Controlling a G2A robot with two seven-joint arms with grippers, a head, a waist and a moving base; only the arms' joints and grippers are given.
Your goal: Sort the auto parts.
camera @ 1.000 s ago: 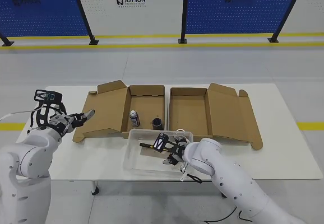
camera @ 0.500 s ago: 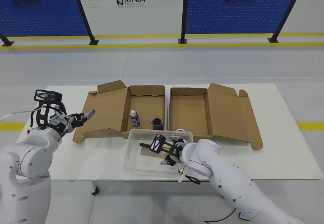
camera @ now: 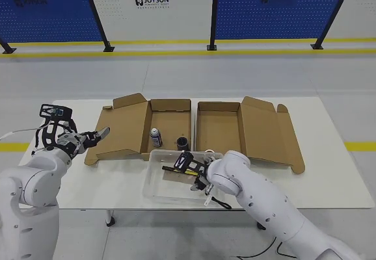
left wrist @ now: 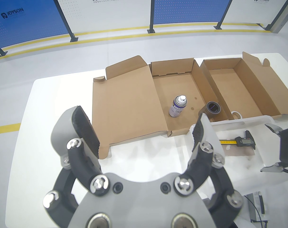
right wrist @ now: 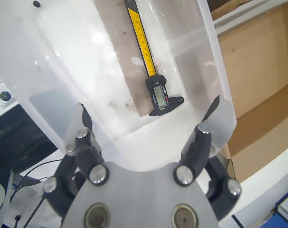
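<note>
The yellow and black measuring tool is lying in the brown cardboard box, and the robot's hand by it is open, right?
Not quite. The measuring tool lies in the clear plastic bin instead, as the right wrist view shows. The rest is right: the right gripper by it is open.

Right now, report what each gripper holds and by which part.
Neither holds anything: the left gripper is open above the table, and the right gripper is open at the bin.
</note>
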